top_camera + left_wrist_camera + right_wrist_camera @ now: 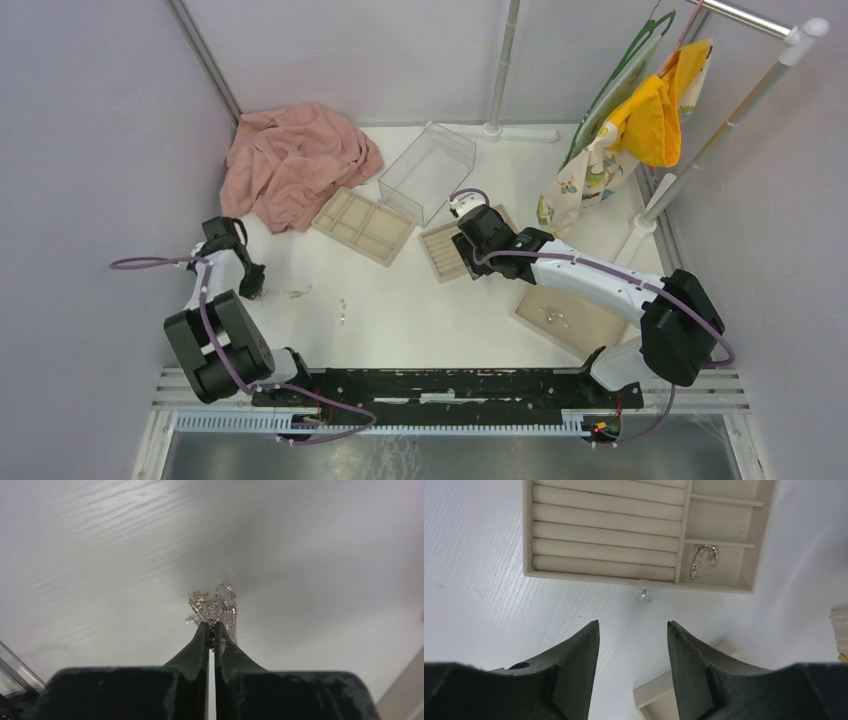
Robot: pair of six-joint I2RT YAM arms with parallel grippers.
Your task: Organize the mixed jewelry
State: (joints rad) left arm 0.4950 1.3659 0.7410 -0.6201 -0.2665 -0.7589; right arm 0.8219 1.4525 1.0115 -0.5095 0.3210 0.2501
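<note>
Jaws on your left gripper (pixel 212 630) are clenched, tips almost meeting, and they pinch a small tangle of silver chain (pixel 214 607) right at the tips. Most of the tangle sticks out past the tips, seen against the white table (pixel 100 555). From overhead this gripper sits at the left side of the table. A thin silver strand (pixel 296 292) shows on the surface right by it, probably the same tangle, though it is too small there to be sure. Two tiny bits (pixel 343 313) lie a little further to the right, apart from the strand.

Your right gripper (pixel 633 625) stands spread wide with nothing between the fingers. It hovers over bare table just short of the ring tray (pixel 599 574), a beige tray with padded rolls on one side and small compartments on the other. One compartment holds a short sparkly piece (pixel 703 560). A tiny stud (pixel 643 596) lies on the table just beside the tray's near wall, outside it, in line with the gap between the open fingers. You can see the corner of another beige tray (pixel 654 697) low in the wrist view, between the fingers.

Overhead, a flat tray (pixel 590 330) near the right arm carries a small cluster of silver pieces (pixel 553 316). A divided tray (pixel 345 222) lies beside a clear box (pixel 428 170), and a pink cloth (pixel 295 165) is heaped in the far left corner
</note>
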